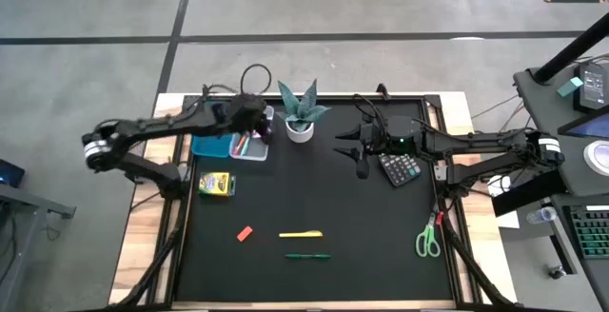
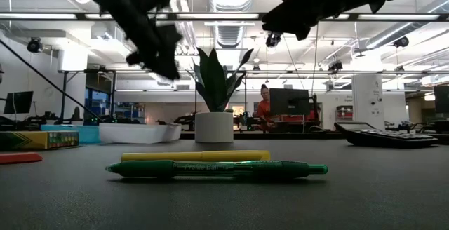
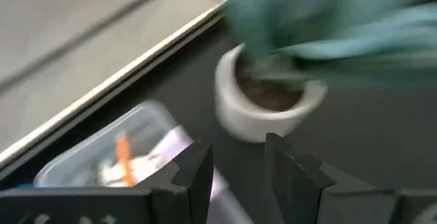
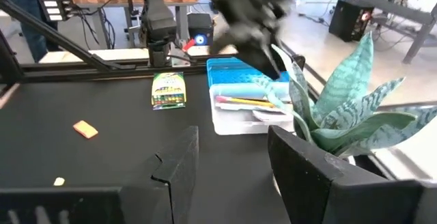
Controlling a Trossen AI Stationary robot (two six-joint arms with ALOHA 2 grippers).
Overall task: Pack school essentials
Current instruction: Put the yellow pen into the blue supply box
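A clear plastic box (image 1: 249, 146) sits on the black mat beside a blue lid (image 1: 211, 146). It holds an orange pen (image 3: 123, 157) and a white packet (image 4: 272, 115). My left gripper (image 1: 262, 124) hovers open above the box's far right corner, close to the plant. My right gripper (image 1: 350, 153) is open and empty, hanging over the mat next to the calculator. On the mat lie the yellow crayon box (image 1: 217, 184), red eraser (image 1: 245, 233), yellow pen (image 1: 301, 234), green pen (image 1: 307, 255) and green-handled scissors (image 1: 427, 241).
A spiky green plant in a white pot (image 1: 302, 114) stands between the two grippers at the mat's far edge. A black calculator (image 1: 400, 167) lies under the right arm. The mat's middle (image 1: 314, 193) is bare.
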